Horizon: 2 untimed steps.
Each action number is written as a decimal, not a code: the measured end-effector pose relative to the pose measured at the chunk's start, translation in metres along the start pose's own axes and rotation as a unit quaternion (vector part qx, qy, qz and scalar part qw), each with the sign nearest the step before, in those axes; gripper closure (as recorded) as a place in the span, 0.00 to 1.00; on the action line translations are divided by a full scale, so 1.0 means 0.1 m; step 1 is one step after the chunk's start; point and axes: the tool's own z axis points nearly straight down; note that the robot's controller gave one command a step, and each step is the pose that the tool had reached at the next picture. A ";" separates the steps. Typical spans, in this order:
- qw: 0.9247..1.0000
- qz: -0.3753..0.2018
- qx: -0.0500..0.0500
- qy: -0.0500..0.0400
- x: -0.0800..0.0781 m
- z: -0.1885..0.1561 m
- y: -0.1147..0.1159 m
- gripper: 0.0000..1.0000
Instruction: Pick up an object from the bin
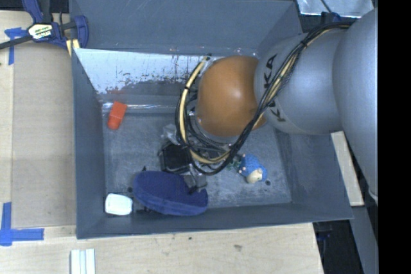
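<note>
Since the dark blue soft bundle [168, 197] lies along the lower wall of the bin [225, 215], just under my gripper [194, 179], whose spread I cannot tell, I worry a pinch on its floppy edge would slip, or drag it against the white block [119, 205] beside it.

grey bin [90, 157], orange piece [116, 115], blue cloth [168, 194]

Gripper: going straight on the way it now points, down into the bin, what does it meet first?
Probably the dark blue cloth bundle, since the gripper hangs over its upper right edge; depth is unclear, so it might reach the bin floor beside it instead.
</note>
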 end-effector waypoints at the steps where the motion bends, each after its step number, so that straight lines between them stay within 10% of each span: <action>1: 1.000 0.001 0.001 -0.005 -0.04 -0.04 0.00 1.00; 2: 1.000 -0.016 0.000 0.005 -0.33 -0.90 0.32 1.00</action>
